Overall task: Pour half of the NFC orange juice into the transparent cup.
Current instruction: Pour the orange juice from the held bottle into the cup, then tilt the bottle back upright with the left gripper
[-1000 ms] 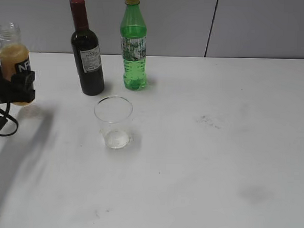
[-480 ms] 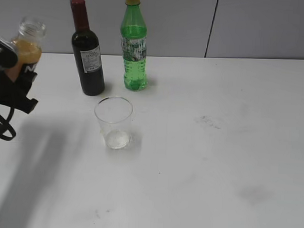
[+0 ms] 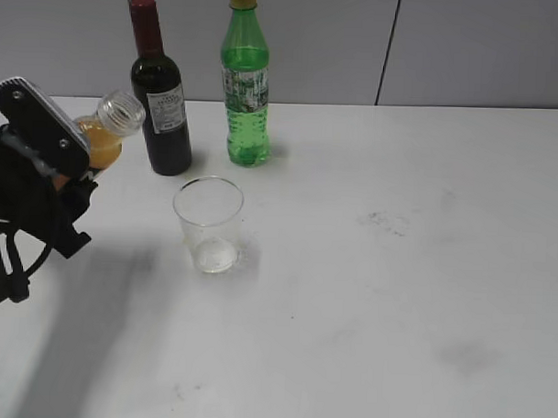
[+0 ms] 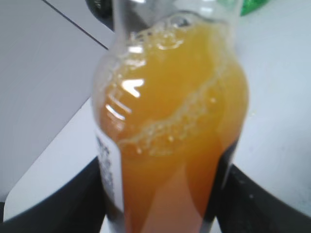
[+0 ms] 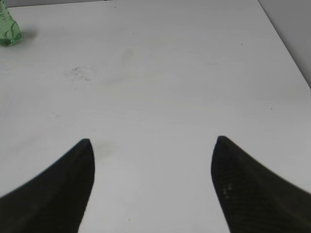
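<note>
My left gripper [image 3: 74, 179] is shut on the NFC orange juice bottle [image 3: 106, 130] and holds it off the table, tilted with its open mouth pointing right toward the cup. In the left wrist view the bottle [image 4: 170, 126] fills the frame between the black fingers [image 4: 68, 199], the foamy juice leaning toward the neck. The transparent cup [image 3: 208, 223] stands upright on the white table, to the right of and lower than the bottle's mouth; it looks empty. My right gripper [image 5: 153, 145] is open and empty over bare table; it does not show in the exterior view.
A dark wine bottle [image 3: 160, 99] stands just behind the raised juice bottle. A green soda bottle [image 3: 245, 84] stands behind the cup; its base shows in the right wrist view [image 5: 8, 30]. The white table [image 3: 396, 268] has faint smudges at the right.
My left gripper has carried the juice bottle right toward the cup and tilted it from upright to slanted. The cup and other bottles have not moved.
</note>
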Controlling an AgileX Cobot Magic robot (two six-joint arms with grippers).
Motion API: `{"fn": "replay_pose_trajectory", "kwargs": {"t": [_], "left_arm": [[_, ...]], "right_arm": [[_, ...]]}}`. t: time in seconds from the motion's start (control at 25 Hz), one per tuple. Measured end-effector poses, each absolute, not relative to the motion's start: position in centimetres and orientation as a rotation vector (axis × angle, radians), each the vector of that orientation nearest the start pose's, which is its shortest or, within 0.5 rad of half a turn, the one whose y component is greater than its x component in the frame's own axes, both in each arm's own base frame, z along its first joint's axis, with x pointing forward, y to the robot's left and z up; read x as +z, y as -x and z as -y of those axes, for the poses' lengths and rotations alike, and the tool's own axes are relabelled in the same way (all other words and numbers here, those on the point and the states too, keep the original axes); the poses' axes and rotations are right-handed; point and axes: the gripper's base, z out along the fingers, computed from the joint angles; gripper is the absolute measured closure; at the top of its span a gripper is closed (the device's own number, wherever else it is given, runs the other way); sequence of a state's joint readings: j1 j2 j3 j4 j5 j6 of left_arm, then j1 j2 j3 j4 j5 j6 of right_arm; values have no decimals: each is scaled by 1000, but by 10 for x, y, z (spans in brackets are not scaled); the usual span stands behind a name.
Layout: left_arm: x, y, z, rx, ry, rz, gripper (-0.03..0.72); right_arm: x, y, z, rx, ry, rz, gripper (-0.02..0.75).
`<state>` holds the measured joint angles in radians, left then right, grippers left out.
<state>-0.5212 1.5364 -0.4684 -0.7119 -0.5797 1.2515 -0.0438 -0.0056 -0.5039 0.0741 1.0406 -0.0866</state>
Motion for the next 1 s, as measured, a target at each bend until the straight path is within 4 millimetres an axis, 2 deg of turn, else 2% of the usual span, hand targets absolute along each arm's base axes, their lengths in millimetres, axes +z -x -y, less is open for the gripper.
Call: {"fn": "replay_pose_trajectory", "kwargs": {"t": [0.24, 0.48, 1.0], "left_arm": [[169, -245, 103, 474, -967, -1923, 203], [180, -251, 120, 475, -1036, -1886, 203], [178, -236, 134, 615, -1193, -1873, 203]], "right_arm": [[280, 5, -6, 5, 46, -2012, 167], [280, 5, -6, 6, 45, -2012, 167], [280, 5, -6, 5, 46, -2012, 167]]}}
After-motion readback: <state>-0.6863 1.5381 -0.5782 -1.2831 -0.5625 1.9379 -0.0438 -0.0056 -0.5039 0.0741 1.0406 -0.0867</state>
